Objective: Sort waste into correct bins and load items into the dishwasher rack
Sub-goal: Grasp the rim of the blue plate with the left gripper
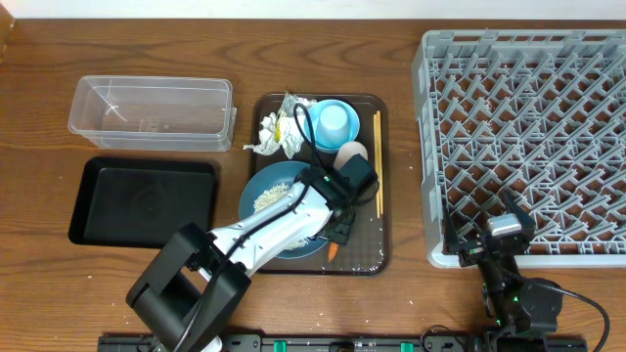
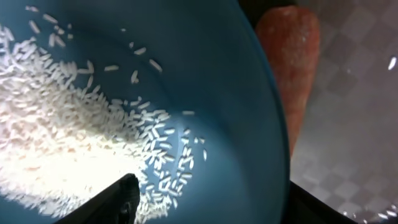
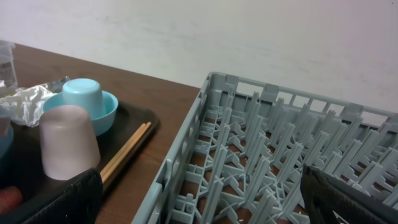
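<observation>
The big dark blue bowl [image 1: 256, 181] holds loose white rice [image 1: 271, 196] on the brown tray [image 1: 383, 196]. My left gripper [image 1: 337, 220] is open and straddles the bowl's right rim. In the left wrist view one finger is inside the bowl [image 2: 211, 81] by the rice [image 2: 56, 124], and the other is outside; the gripper [image 2: 211, 186] is not closed on the rim. An orange carrot piece [image 1: 334, 251] [image 2: 289, 68] lies just outside the bowl. My right gripper [image 3: 199, 199] [image 1: 489, 240] is open and empty over the grey rack's [image 1: 528, 117] front left corner.
A small light blue bowl [image 1: 347, 106] [image 3: 106, 112] holds an upturned pale cup [image 1: 334, 121]. A pink cup [image 1: 352, 153] [image 3: 67, 140], chopsticks [image 1: 378, 161] [image 3: 127, 149], tissue [image 1: 264, 145] and wrapper [image 1: 284, 112] share the tray. The clear tub [image 1: 147, 106] and black tray [image 1: 142, 200] stand left.
</observation>
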Motion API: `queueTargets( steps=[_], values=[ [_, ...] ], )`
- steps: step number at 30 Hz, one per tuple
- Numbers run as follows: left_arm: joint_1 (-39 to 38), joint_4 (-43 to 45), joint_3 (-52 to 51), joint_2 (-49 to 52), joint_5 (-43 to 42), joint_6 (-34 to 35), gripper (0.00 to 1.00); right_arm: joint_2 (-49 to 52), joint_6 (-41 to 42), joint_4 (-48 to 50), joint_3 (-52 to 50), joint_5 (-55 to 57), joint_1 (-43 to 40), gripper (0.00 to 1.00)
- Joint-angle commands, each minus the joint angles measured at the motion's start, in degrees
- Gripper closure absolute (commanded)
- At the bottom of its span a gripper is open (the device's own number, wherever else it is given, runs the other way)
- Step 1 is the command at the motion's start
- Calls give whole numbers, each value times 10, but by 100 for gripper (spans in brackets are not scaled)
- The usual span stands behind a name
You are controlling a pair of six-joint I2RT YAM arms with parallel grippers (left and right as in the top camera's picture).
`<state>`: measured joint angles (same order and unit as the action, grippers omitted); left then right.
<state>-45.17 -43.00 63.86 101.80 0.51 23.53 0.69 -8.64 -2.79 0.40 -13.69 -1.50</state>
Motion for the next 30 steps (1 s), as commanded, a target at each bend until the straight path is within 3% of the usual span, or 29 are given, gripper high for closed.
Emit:
queueTargets(
  steps=[1,5,10,18,24,30],
  values=[
    [-2,8,-12,8,16,-5,33,-3,-7,-2,-1,1,-7,1],
    [-2,18,-12,8,19,-5,34,-3,-7,-2,-1,1,-7,1],
    [-2,20,-12,8,32,-6,45,-3,-7,-2,-1,1,-7,1],
    [-2,20,-12,7,32,-7,53,-3,-7,-2,-1,1,-7,1],
    [-2,20,-7,4,32,-7,54,-3,-7,-2,-1,1,-7,1],
    [-2,19,-6,3,29,-7,68,-3,-7,-2,-1,1,-7,1]
  ],
)
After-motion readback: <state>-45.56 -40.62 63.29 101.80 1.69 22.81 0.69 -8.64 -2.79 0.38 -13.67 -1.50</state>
